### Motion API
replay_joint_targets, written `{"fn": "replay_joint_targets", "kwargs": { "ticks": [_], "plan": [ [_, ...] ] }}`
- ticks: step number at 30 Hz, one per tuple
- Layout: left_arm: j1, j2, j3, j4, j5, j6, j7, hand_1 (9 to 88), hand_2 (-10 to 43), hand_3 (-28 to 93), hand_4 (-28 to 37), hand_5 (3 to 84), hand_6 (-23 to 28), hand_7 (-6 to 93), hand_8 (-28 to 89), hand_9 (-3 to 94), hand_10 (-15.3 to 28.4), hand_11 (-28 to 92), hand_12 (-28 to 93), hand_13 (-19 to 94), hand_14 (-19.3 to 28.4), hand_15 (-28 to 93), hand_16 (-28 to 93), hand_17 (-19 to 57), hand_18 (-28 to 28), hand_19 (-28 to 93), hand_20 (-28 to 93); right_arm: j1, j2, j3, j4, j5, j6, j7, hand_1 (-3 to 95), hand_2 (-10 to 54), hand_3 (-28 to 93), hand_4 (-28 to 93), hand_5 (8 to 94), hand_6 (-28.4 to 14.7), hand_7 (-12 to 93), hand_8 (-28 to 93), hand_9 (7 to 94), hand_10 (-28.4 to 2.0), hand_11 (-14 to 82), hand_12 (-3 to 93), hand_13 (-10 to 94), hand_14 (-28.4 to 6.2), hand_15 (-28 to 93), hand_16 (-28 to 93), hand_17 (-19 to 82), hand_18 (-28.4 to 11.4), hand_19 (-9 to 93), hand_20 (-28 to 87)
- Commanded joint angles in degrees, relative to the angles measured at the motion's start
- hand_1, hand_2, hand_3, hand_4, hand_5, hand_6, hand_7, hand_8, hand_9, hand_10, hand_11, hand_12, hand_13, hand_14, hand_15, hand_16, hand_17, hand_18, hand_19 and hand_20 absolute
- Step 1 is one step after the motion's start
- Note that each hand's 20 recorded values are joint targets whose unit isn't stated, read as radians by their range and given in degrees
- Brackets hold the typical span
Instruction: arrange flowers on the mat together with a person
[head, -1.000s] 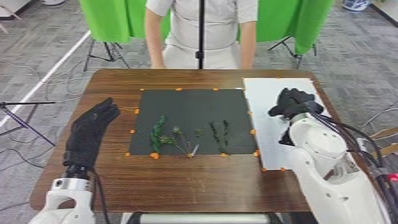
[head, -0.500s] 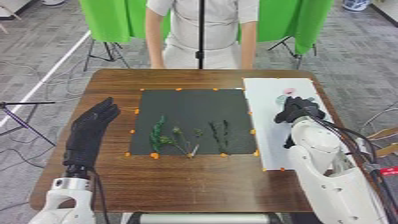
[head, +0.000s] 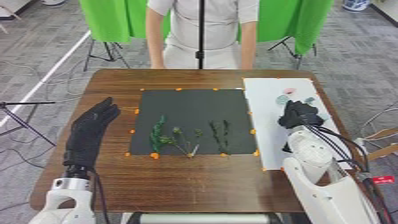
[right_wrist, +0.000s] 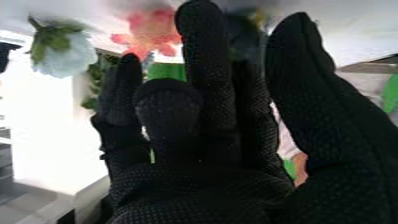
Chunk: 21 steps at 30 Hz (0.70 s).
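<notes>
Holds the left hand in its black fabric glove (head: 87, 134) at the left side of the brown wooden table (head: 187, 187), with straight fingers close together and nothing in grasp. Holds the right hand in its matching black glove (head: 303, 119) at the white rectangular sheet (head: 266, 107), with mostly straight fingers, a wide thumb and an empty grip. Cannot tell of any contact with the sheet. Has a pink flower (head: 289, 91) and a pale blue-green flower (head: 282, 100) on the sheet, near each other and just beyond the glove. In the right wrist view, shows both flowers past the fingertips, apart from them. On the dark grey square mat (head: 191, 105), has a feathery green sprig (head: 157, 132) toward the left, thin-stemmed greenish sprigs with small heads (head: 177, 131) in the middle, and narrow dark green sprigs (head: 225, 135) to their right, all in the near half. Has orange markers (head: 155, 156) around the mat.
</notes>
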Motion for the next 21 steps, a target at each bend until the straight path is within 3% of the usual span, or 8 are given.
{"fn": "replay_joint_targets", "kwargs": {
  "ticks": [1,5,9,14,16,18,20,21],
  "plan": [
    [0.3,-0.43,-0.09,0.3,0.14,-0.09,-0.37,28.3,-7.4,64,-18.0,43.6,3.8,12.1,-6,40.8,12.3,12,16,32,15.0,9,4,4.5,8.9,1,16,-0.9,0.2,-2.1,1.4,-1.5,0.3,-0.5,48.9,-9.5,67,-28,72.2,3.3,17,-8,82.0,-10.1,17.7,32.4,71,-9.9,73,35,30,-21.4,73,50],
    [0.3,-0.34,-0.1,0.31,0.07,0.07,-0.44,28.3,-7.5,64,-18.2,43.7,3.8,12.2,-6,40.8,12.3,12,16,32,15.0,9,4,4.5,8.9,1,16,-0.2,0.9,-2.8,1.8,-2.0,4.7,-0.5,62.1,-9.5,55,-27,80.5,3.4,16,3,91.1,-8.4,7.3,40.1,71,-9.7,76,36,31,-21.5,73,51],
    [0.8,0.43,-0.59,0.18,-0.04,0.53,-0.47,28.3,-7.4,64,-18.2,43.7,3.8,12.1,-6,40.8,12.3,13,16,32,15.0,9,4,4.5,8.9,1,16,0.6,2.4,-3.1,-0.8,-1.5,7.3,-0.7,63.7,-9.5,58,-26,85.2,3.9,16,5,93.5,-7.9,10.0,39.3,73,-9.5,77,37,33,-21.7,74,51],
    [1.4,1.77,-2.21,0.85,-1.11,1.56,0.12,28.2,-7.2,64,-18.3,43.7,3.9,12.1,-6,40.9,12.4,13,16,33,15.2,9,4,6.0,9.3,2,17,4.0,4.6,-4.4,-6.6,-0.2,10.4,-0.3,64.0,-9.5,58,-26,86.1,3.8,16,5,93.7,-8.2,11.6,38.3,73,-9.6,77,38,33,-21.6,75,51],
    [2.0,2.05,-3.01,1.02,-2.44,2.77,0.38,27.5,-6.9,64,-18.5,43.8,3.9,12.0,-6,41.0,12.4,13,15,33,15.4,9,4,6.2,9.3,2,17,6.7,4.5,-5.7,-8.6,1.1,10.9,-1.1,64.1,-9.5,58,-26,86.2,3.7,16,5,93.7,-8.3,11.5,38.3,73,-9.7,77,38,33,-21.4,75,51],
    [2.4,2.1,-3.54,1.44,-2.3,4.54,1.08,26.8,-6.4,65,-18.9,43.9,3.8,12.0,-6,41.0,12.5,12,15,33,15.4,9,4,6.2,9.3,2,17,9.9,3.3,-7.0,-10.1,3.7,11.1,-2.1,64.1,-9.5,59,-26,86.4,3.6,16,5,93.7,-8.6,11.5,38.2,73,-9.7,77,39,33,-21.4,75,51],
    [2.6,1.42,-4.39,1.92,-2.3,5.58,1.27,26.3,-5.3,65,-19.6,44.6,2.9,12.3,-6,41.1,12.5,12,15,33,15.4,9,4,6.2,9.2,2,17,13.5,1.5,-9.4,-10.2,4.8,11.4,-3.6,64.0,-9.5,59,-26,86.6,3.5,17,5,93.7,-8.4,11.9,38.4,73,-9.7,77,39,33,-21.2,75,51],
    [3.1,1.21,-4.62,1.92,-2.65,6.88,1.45,26.2,-5.0,65,-19.8,44.8,2.5,12.4,-6,41.2,12.5,12,15,33,15.3,9,4,6.2,9.2,2,17,15.4,0.2,-10.9,-9.6,5.5,11.9,-4.6,64.1,-9.5,59,-26,86.7,3.4,17,6,93.7,-8.3,12.1,38.6,73,-9.7,77,39,33,-21.2,75,51]
  ]
}}
